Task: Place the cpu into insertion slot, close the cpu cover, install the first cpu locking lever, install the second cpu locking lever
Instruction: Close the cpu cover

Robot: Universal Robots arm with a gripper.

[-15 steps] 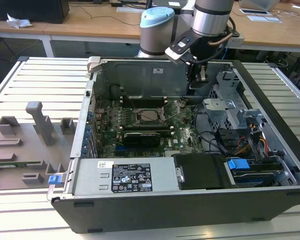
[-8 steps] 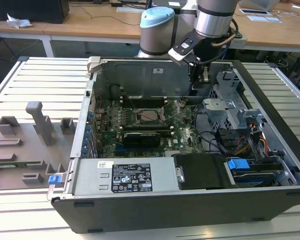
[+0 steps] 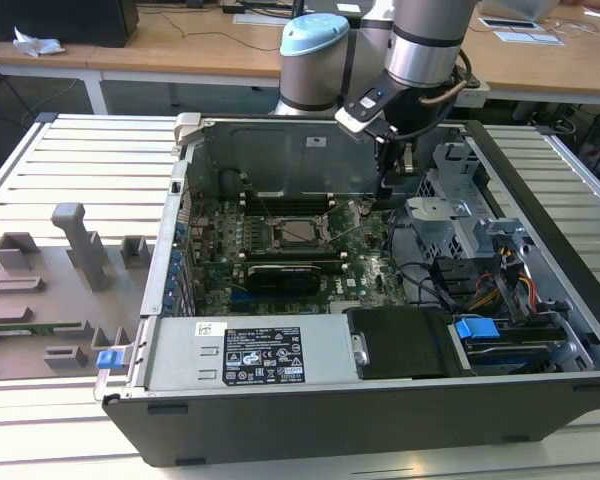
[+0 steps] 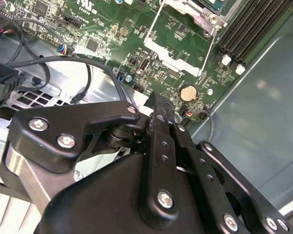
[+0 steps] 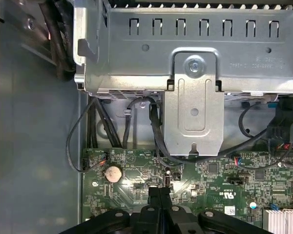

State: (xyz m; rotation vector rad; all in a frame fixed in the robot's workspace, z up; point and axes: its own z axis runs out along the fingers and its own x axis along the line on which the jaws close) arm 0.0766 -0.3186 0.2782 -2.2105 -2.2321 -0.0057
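Inside the computer case, the gripper [image 5: 158, 192], pressed together and apparently empty, hangs to the exterior view's right of the insertion slot [image 3: 295, 232]; seemingly set for pushing, not carrying.

Gripper [image 5: 158, 192], fingers pressed together, sits in a tight pocket: drive cage [image 3: 450, 215] on the exterior view's right, case wall [image 3: 280, 155] on the far side. Black cables [image 5: 103, 124] loop beside it; space above insertion slot [image 3: 302, 231] open.

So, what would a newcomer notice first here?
The open computer case lies on a slatted table, its green motherboard exposed. The arm's black gripper reaches inside, to the exterior view's right of the insertion slot; both wrist views show it shut above the board near a round coin battery.
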